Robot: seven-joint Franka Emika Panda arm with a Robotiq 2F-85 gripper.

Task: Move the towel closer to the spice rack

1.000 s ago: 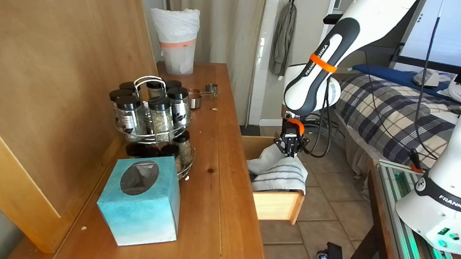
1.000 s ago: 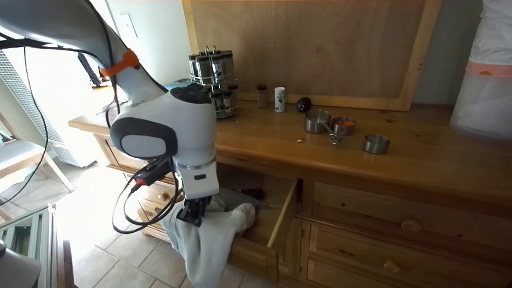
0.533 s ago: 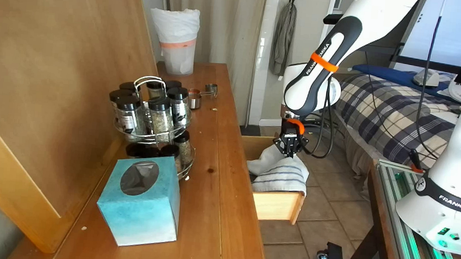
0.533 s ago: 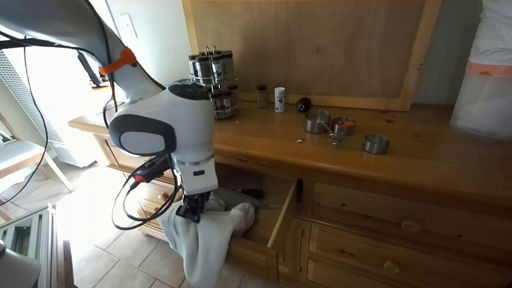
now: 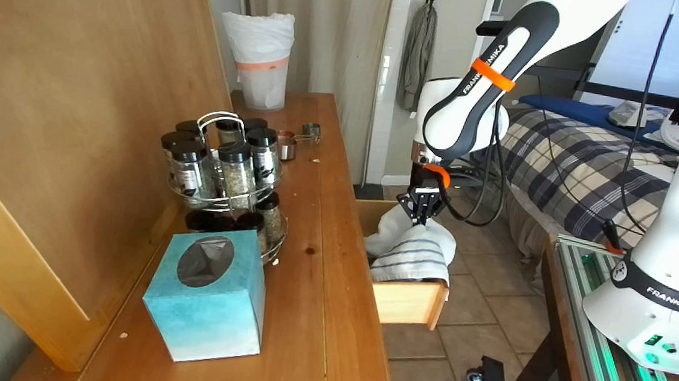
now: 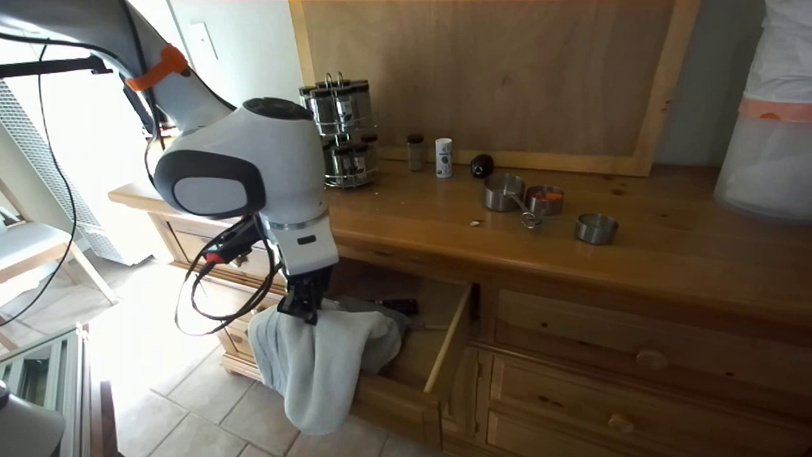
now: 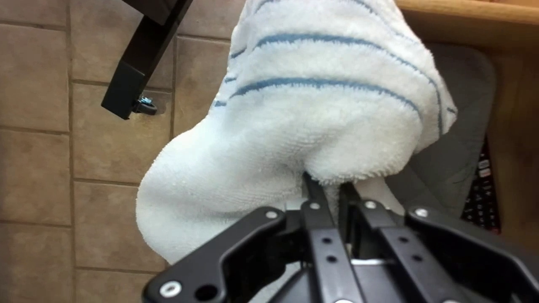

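Observation:
The towel [image 5: 413, 257] is white with blue stripes. It drapes over the front of the open drawer [image 5: 406, 302] in both exterior views [image 6: 330, 381]. My gripper [image 5: 419, 218] is shut on a fold of the towel from above, also seen in an exterior view [image 6: 306, 315]. In the wrist view, my gripper [image 7: 328, 182] pinches the towel [image 7: 303, 122] with a thin strip of cloth between the fingers; the fingertips are partly hidden by cloth. The spice rack [image 5: 236, 173], a two-tier wire carousel of black-capped jars, stands on the dresser top, also in an exterior view [image 6: 346, 130].
A blue tissue box [image 5: 209, 301] stands beside the rack. Metal measuring cups [image 6: 504, 192], a white shaker [image 6: 443, 158] and a bin [image 6: 767, 152] are on the dresser [image 6: 666, 254]. Its top edge overhangs the drawer. A grey cloth [image 7: 446, 126] lies inside the drawer.
My gripper has risen and pulled the towel's gripped fold up with it. The towel's hanging end has lifted. The drawer and rack have not moved.

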